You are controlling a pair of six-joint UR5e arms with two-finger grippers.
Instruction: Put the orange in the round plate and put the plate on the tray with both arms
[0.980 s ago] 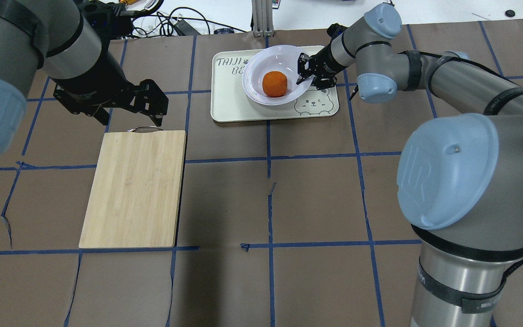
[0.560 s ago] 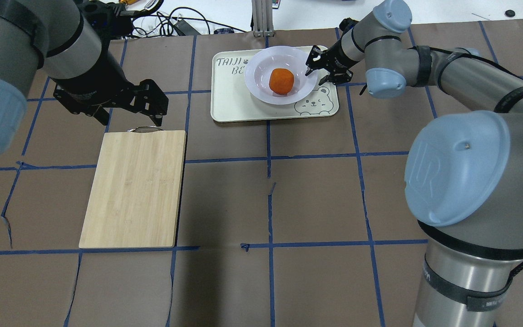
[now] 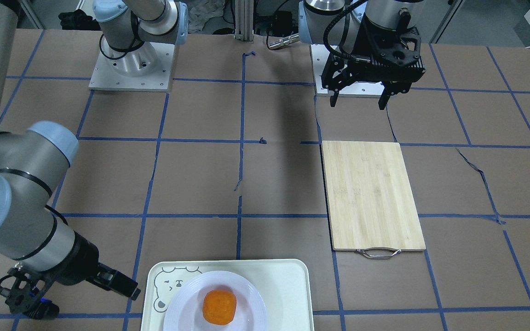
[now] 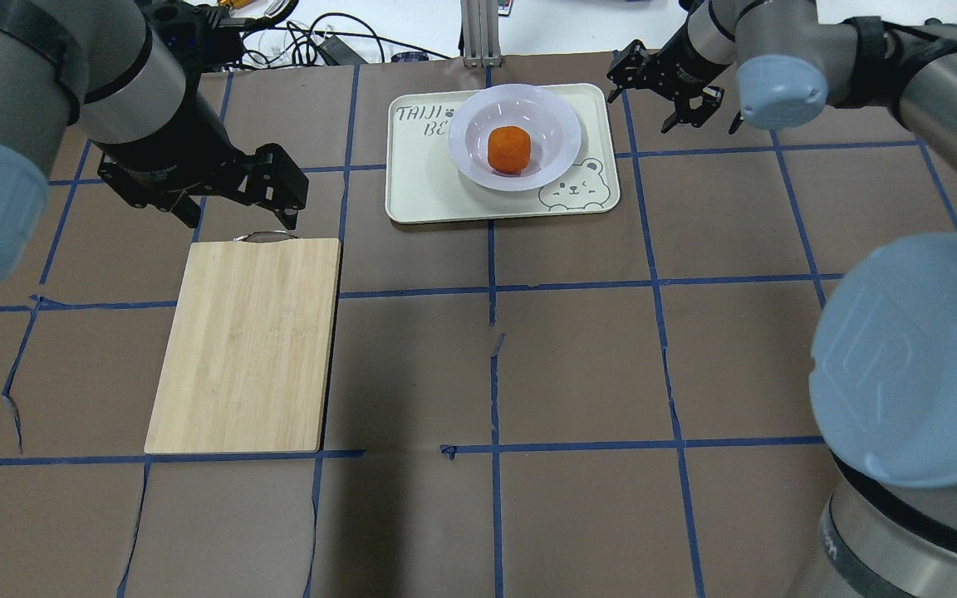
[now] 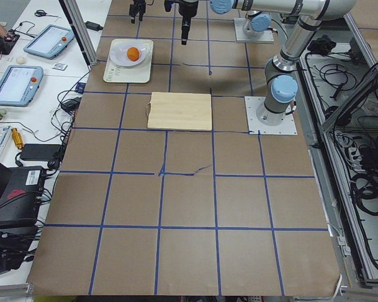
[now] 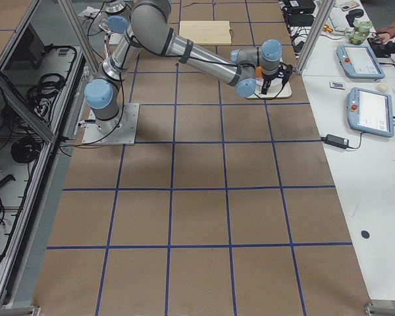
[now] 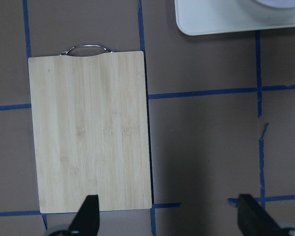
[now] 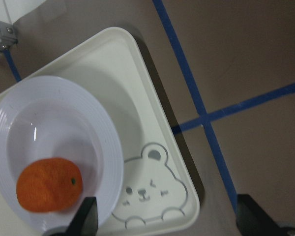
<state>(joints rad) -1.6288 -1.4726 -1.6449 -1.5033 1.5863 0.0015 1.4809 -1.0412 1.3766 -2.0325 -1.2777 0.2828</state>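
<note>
The orange lies in the sunken centre of the round plate, which rests flat on the tray. My right gripper hangs open and empty to the right of the tray, apart from the plate. Its wrist view shows the orange, the plate and the bear corner of the tray between its spread fingers. The left gripper stands open over the table, high up beside the bamboo board. From the front I see the orange, plate and tray.
A bamboo cutting board with a metal handle lies left of centre, also under the left wrist camera. Cables and an aluminium post sit beyond the table's far edge. Blue tape lines grid the brown table.
The right gripper let go of the plate's rim and drew away to the right and far side. The plate, tilted before, now lies flat on the tray. The left arm stayed put.
</note>
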